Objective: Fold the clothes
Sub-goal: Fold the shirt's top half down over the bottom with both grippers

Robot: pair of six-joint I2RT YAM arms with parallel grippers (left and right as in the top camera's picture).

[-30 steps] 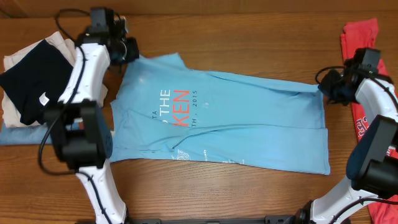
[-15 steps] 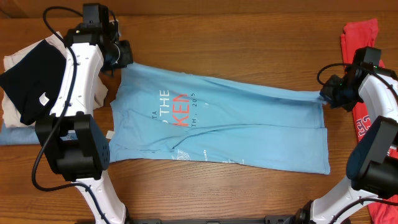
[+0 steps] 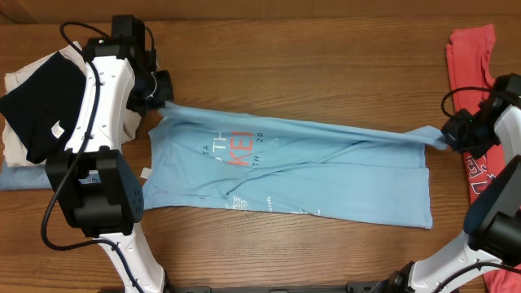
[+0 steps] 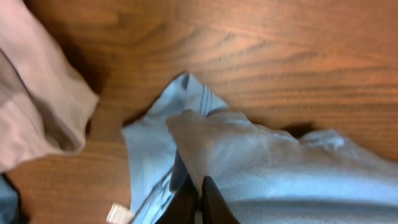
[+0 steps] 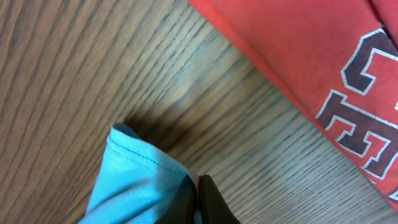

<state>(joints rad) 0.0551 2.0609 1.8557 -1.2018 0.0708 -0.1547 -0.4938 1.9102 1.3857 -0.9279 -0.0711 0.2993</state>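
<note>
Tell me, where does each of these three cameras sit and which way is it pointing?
Overhead: fixed above the table, looking straight down on the spread light blue T-shirt; both arms, the left hand and the right hand show.
Left wrist: on the left arm, looking down at the shirt corner it pinches; only its fingers show.
Right wrist: on the right arm, looking down at the opposite shirt edge and the coral-red shirt; only fingertips show.
Shared: all three see the blue shirt.

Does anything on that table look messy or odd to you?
The light blue T-shirt is not lying flat: its far edge is pinched and pulled taut between the left tool and right tool, leaving long diagonal creases.
</note>
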